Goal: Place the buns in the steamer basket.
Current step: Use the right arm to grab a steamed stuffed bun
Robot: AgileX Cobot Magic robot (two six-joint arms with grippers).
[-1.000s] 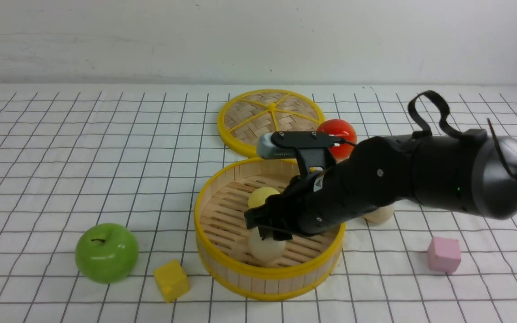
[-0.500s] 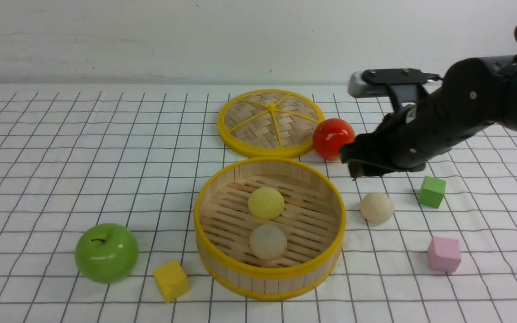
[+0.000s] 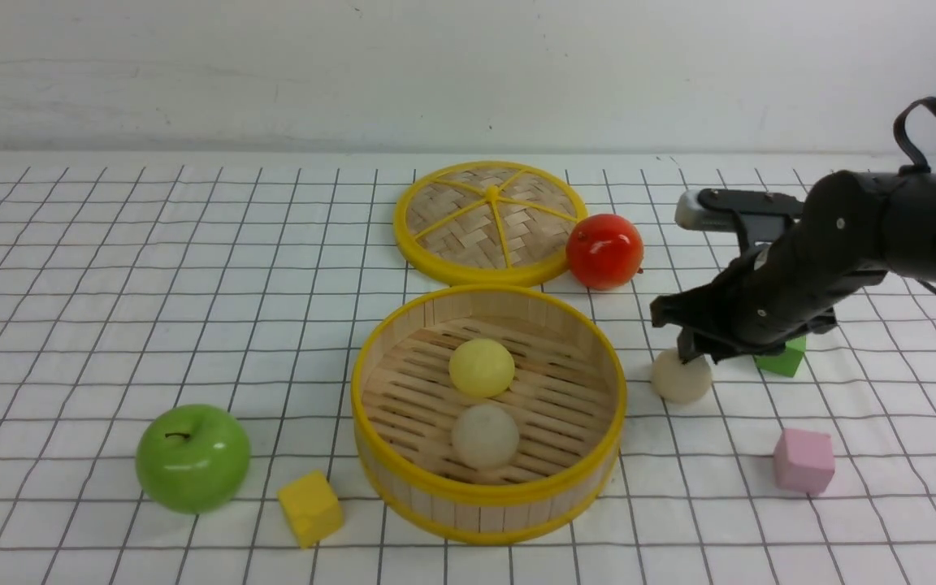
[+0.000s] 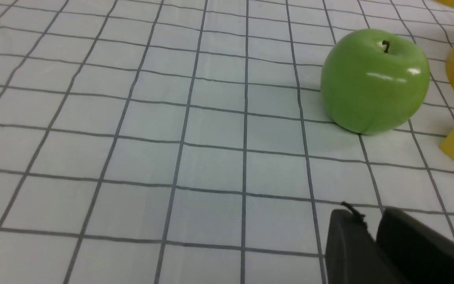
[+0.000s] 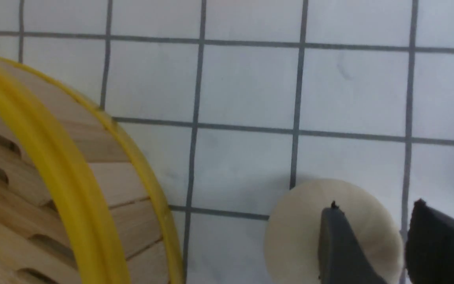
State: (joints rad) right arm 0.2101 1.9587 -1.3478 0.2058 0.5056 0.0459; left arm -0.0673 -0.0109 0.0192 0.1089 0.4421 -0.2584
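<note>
Bun point(image 5: 298, 232) beneath part-open pincer point(image 5: 376, 221) (contact unclear)

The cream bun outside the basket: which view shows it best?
The front view: the cream bun lies nearly whole. The right wrist view crops it behind the right end effector. The left wrist view lacks it.

A cream bun point(image 5: 302, 236) lay on the gridded cloth point(image 5: 246, 83) at the frame's edge, near the basket point(image 5: 65, 165) wall but apart from it. The gripper point(image 5: 376, 211) held its jaws parted, one tip in front of the bun.
</note>
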